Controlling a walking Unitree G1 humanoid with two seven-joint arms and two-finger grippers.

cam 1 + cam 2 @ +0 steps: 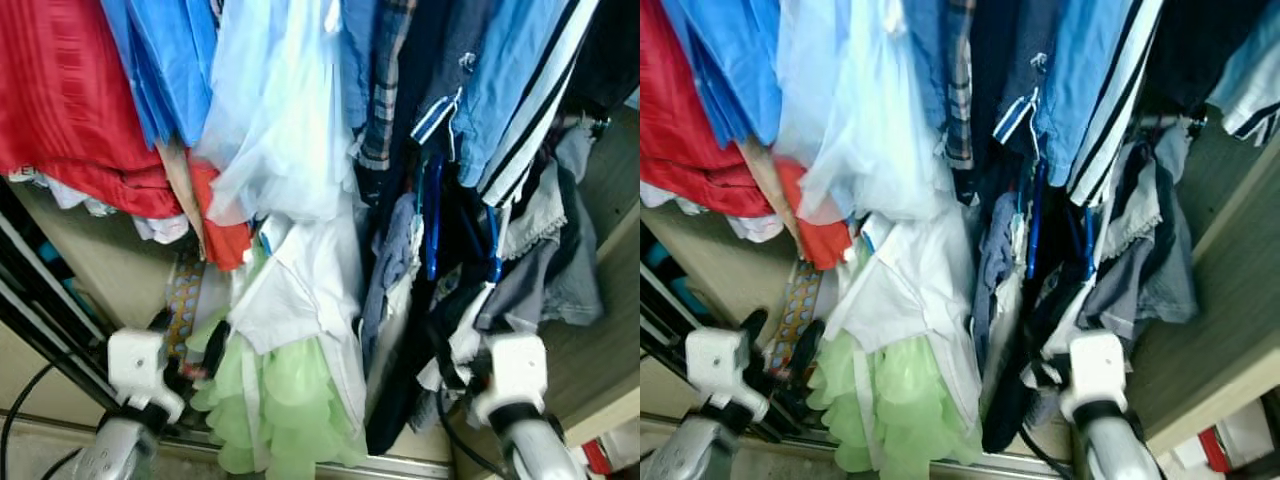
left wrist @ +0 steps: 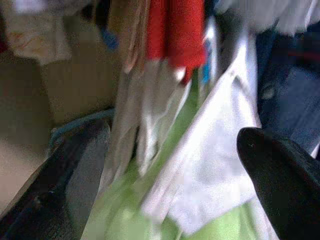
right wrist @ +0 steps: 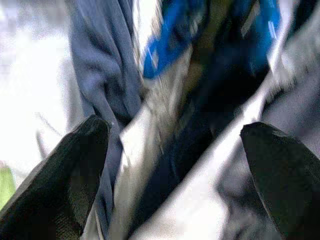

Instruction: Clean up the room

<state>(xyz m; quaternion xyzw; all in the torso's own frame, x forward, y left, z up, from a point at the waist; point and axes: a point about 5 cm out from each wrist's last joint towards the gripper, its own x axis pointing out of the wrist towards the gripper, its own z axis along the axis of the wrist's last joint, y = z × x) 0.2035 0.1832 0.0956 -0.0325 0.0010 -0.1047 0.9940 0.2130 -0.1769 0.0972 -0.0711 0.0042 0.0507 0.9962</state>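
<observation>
Was at the wardrobe, both arms raised into the hanging clothes. My left gripper [image 2: 170, 165] sat lower left of frame, fingers spread wide, nothing held, facing the white garment [image 1: 300, 290] over the light green ruffled dress [image 1: 270, 400]. Right gripper [image 3: 175, 165] lower right, also wide and empty, against the dark blue and grey garments [image 1: 520, 270]. Judged step: reaching in to tidy clothes. Next: pick one garment, close on it cleanly.
</observation>
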